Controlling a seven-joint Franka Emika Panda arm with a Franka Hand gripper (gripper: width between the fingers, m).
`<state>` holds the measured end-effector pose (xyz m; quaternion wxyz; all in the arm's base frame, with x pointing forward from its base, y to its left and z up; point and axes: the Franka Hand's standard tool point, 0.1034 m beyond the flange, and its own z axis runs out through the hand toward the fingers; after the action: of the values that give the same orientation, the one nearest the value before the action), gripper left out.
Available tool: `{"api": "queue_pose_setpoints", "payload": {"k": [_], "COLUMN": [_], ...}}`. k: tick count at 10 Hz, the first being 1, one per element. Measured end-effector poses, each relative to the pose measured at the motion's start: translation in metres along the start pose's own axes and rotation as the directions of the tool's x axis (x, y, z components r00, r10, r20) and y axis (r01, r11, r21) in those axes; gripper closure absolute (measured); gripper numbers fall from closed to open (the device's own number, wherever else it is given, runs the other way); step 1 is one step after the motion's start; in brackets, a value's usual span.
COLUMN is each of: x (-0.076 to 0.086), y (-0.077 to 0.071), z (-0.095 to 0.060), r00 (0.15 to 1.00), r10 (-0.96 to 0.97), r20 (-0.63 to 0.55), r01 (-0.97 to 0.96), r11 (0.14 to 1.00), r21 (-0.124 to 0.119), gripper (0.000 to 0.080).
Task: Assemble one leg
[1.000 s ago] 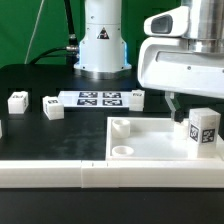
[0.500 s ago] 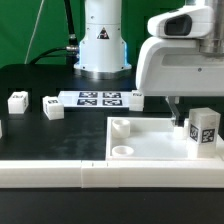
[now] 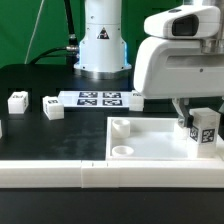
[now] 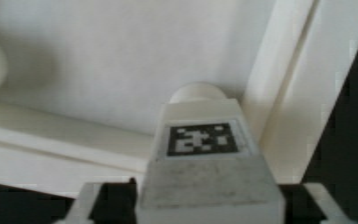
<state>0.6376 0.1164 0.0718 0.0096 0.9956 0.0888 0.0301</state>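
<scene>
A white leg [image 3: 206, 131] with a black-and-white tag stands upright on the exterior view's right end of the large white tray-like panel [image 3: 150, 135]. My gripper [image 3: 193, 118] hangs low over it, and one dark finger [image 3: 182, 117] shows beside the leg's top. In the wrist view the leg [image 4: 206, 150] stands between the two fingers, with one against each side. The gripper [image 4: 208, 208] is closed on the leg.
Three more white tagged legs lie on the black table: two on the left [image 3: 17, 100] [image 3: 52, 107] and one by the marker board [image 3: 137, 97]. The marker board [image 3: 100, 98] lies in front of the robot base. A long white wall [image 3: 60, 173] runs along the front.
My gripper has moved toward the exterior view's right and lower, from beside the standing leg to over and around its top. The leg has not moved.
</scene>
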Motion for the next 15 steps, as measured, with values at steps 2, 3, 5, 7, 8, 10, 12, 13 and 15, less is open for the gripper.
{"api": "queue_pose_setpoints", "payload": {"k": [2,3,5,7,8,10,12,13,15], "x": [0.000,0.000,0.000,-0.001,-0.003,-0.007,-0.008,-0.009,-0.009], "y": [0.000,0.000,0.000,0.003,0.008,0.018,0.023,0.023,0.022], "z": [0.000,0.000,0.000,0.001,0.000,0.000,0.000,0.001,0.001], "r00": [1.000,0.993,0.922,0.796,0.750,0.581,0.558,0.558,0.558], "r10": [0.025,0.119,0.388,0.605,0.661,0.812,0.827,0.828,0.827], "r20": [0.001,0.000,-0.012,-0.028,-0.031,-0.063,-0.065,-0.065,-0.065], "r01": [-0.025,-0.119,-0.388,-0.605,-0.661,-0.814,-0.830,-0.830,-0.830], "r11": [1.000,0.993,0.922,0.796,0.750,0.580,0.557,0.557,0.557], "r21": [0.000,0.001,0.004,0.000,-0.011,-0.020,-0.035,-0.034,-0.035], "gripper": [0.0509,0.0509,0.0509,0.0509,0.0505,0.0495,0.0485,0.0485,0.0184]}}
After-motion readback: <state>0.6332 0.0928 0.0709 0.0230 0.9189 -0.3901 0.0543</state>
